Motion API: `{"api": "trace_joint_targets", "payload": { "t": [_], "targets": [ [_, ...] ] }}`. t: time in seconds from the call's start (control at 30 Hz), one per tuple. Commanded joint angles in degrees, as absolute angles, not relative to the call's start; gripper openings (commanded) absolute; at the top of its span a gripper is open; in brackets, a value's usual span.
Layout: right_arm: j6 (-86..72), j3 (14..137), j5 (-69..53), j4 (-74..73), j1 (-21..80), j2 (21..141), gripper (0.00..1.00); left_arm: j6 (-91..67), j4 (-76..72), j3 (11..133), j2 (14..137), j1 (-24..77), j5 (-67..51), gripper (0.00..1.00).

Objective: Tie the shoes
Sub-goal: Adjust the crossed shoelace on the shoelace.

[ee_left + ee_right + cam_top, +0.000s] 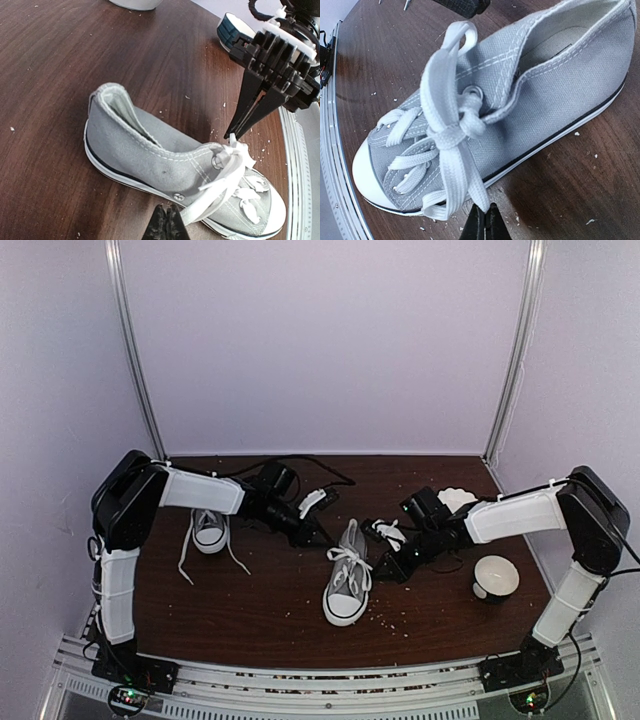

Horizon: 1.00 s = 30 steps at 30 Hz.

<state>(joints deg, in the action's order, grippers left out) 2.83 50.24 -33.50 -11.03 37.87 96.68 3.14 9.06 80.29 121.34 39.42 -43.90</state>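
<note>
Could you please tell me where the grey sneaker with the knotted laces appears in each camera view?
Top external: the grey sneaker is just below the picture's centre, toe toward the bottom edge.
Left wrist: lower middle, toe at bottom right.
Right wrist: fills most of the frame, toe at lower left.
Shared landmark: its white lace knot.

No writing, brand mark, label or number can be read in any of the three views. The grey sneaker (560,100) that fills the middle of both wrist views shows only plain canvas and a plain white sole. Nothing on them is legible.
</note>
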Motion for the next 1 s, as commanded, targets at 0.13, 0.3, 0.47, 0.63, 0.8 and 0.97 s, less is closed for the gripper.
{"api": "trace_joint_targets", "payload": {
  "t": [0.13,0.3,0.47,0.63,0.8,0.97],
  "targets": [
    [3.6,50.1,-33.0,-12.5,37.6,95.9,0.00,6.1,8.3,79.6,118.4,39.0,-46.7,0.00],
    [3.1,51.0,-33.9,-12.0,37.6,96.8,0.00,11.3,11.0,82.3,117.9,40.1,-50.4,0.27],
    [3.4,51.8,-34.1,-12.5,37.7,97.3,0.00,16.9,23.5,92.9,125.0,40.1,-54.8,0.40],
    [3.3,51.8,-34.3,-12.6,37.6,97.5,0.00,26.2,25.5,93.6,123.6,42.8,-51.8,0.48],
    [3.1,51.9,-34.8,-12.4,37.6,97.5,0.00,32.8,34.8,100.6,127.0,43.2,-48.8,0.50],
    [3.0,51.9,-34.8,-12.4,37.6,97.6,0.00,37.3,40.4,104.1,129.3,44.3,-46.7,0.49]
  ]
}}
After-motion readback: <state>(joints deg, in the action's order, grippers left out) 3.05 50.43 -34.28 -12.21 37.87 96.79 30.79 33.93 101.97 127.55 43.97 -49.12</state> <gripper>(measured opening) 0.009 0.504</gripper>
